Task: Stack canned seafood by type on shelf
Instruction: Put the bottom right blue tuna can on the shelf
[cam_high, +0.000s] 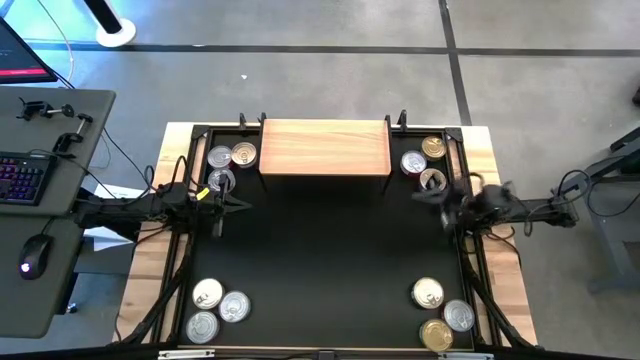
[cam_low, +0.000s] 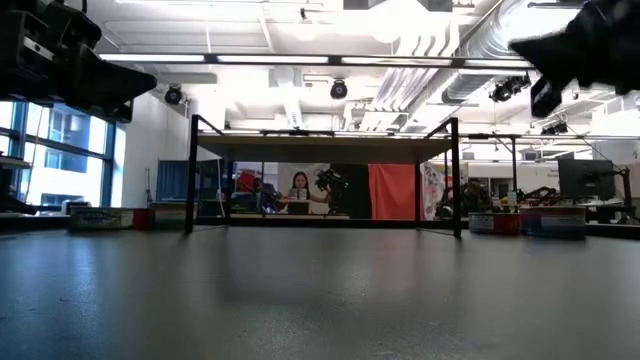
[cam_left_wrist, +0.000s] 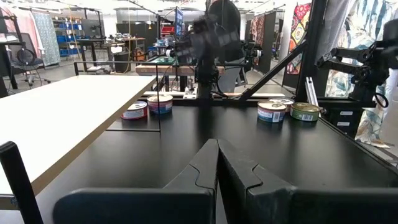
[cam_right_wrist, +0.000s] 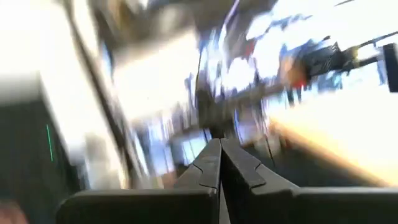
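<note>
Black mat (cam_high: 320, 260) covers bench; wooden shelf (cam_high: 325, 148) at far edge, top bare. Tins (cam_high: 228, 160) clustered beside each shelf end and at both near corners. Left hand (cam_high: 222, 203) and right hand (cam_high: 437, 198) both pinched closed, empty, near far clusters.

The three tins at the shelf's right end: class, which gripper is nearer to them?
The right gripper, shut, sits just in front of those tins. The left gripper, also shut, is across the mat, past the shelf.
</note>
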